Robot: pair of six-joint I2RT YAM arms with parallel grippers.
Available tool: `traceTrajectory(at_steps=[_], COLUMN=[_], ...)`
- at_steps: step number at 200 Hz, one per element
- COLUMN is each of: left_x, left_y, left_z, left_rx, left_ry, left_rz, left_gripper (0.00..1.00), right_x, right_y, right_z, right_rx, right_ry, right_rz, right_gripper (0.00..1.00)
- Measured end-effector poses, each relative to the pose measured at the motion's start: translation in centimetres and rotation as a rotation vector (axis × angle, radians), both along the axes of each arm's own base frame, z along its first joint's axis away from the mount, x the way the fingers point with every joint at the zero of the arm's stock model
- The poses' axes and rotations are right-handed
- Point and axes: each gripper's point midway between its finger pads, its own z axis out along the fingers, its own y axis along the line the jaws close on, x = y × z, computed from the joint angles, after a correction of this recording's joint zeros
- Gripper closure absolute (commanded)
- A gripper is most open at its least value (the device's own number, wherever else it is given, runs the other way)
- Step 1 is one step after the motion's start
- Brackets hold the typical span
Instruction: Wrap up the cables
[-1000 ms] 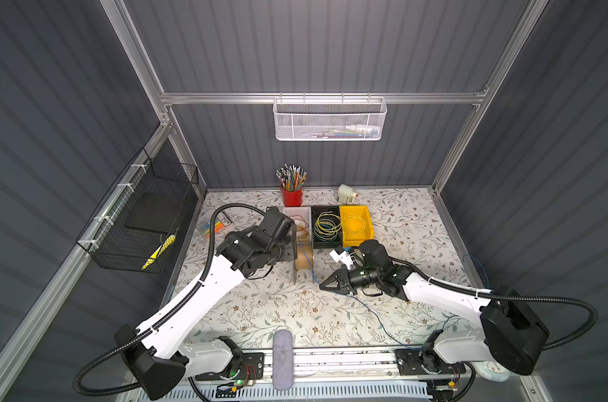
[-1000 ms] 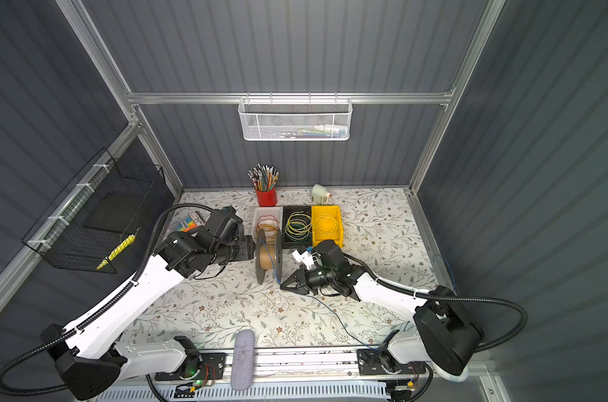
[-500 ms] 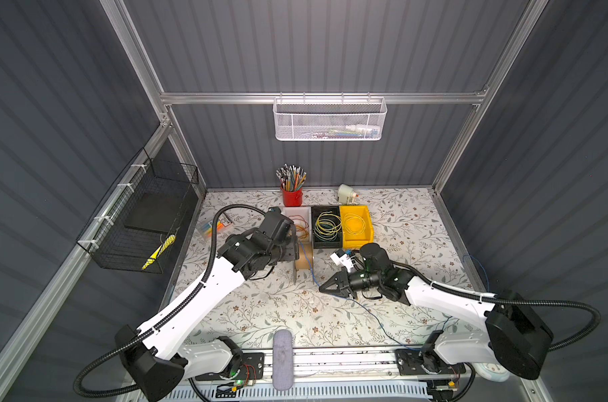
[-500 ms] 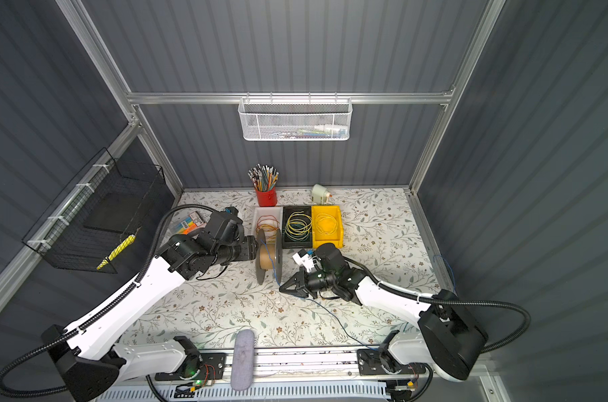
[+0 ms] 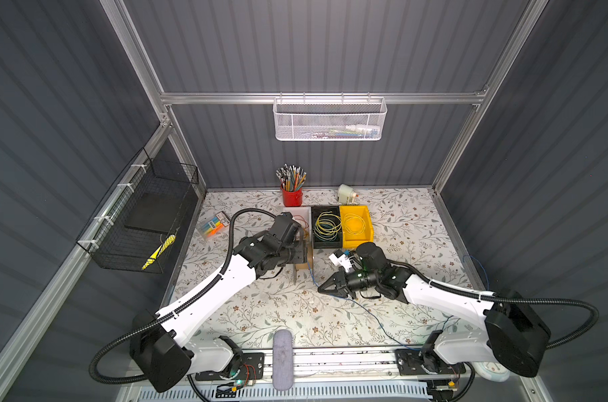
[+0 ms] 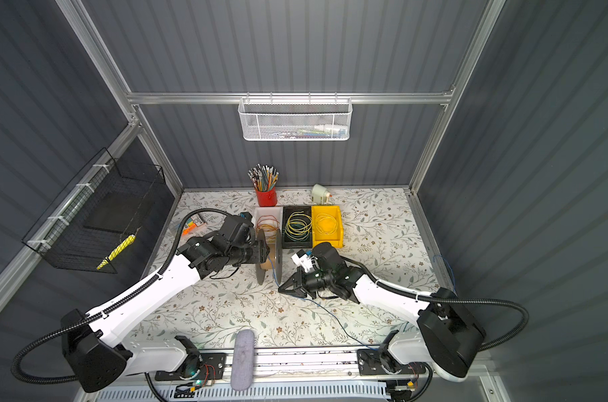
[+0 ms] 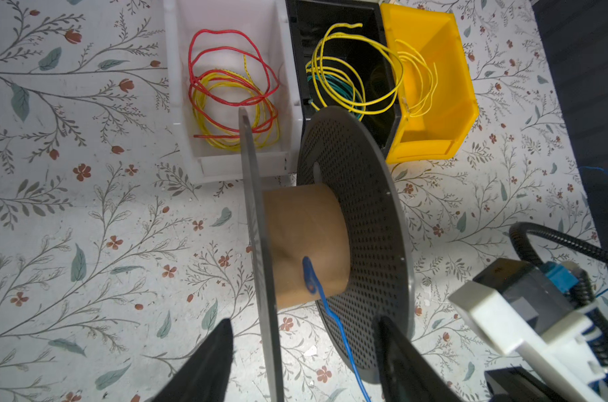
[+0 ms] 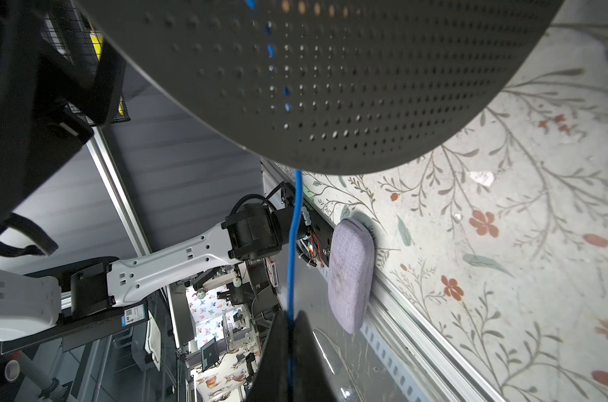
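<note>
Blue wire [image 8: 294, 226] is found anchored at the spool [image 7: 306, 229] core and drawn to the right claw [image 8: 290, 322], which is clenched on it, presumably for winding tension. The left claw [image 7: 303, 322] is spread astride the spool on the counter [image 7: 86, 243], likely to steady it; contact cannot be determined.

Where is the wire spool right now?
In a top view the spool stands on edge mid-table, just in front of the white bin, at the left gripper; the blue wire runs from it to the right gripper.
</note>
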Motion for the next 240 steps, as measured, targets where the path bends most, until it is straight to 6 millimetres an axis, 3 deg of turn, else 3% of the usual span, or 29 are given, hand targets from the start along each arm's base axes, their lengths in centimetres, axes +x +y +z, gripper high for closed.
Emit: traceTrajectory(at_steps=[84, 240], left_x=[1.5, 2.4], left_y=[-0.6, 0.4], left_z=[-1.7, -3.1], left_rx=[0.033, 0.117], left_ry=[-0.004, -0.012], left_rz=[0.016, 0.048], left_gripper=[0.56, 0.91], right_x=[-0.1, -0.7], right_y=[0.3, 0.9], right_z=[-0.2, 0.0], right_rx=[-0.006, 0.025], right_ry=[0.005, 0.007], right_rz=[0.006, 0.051], right_gripper=[1.00, 1.00])
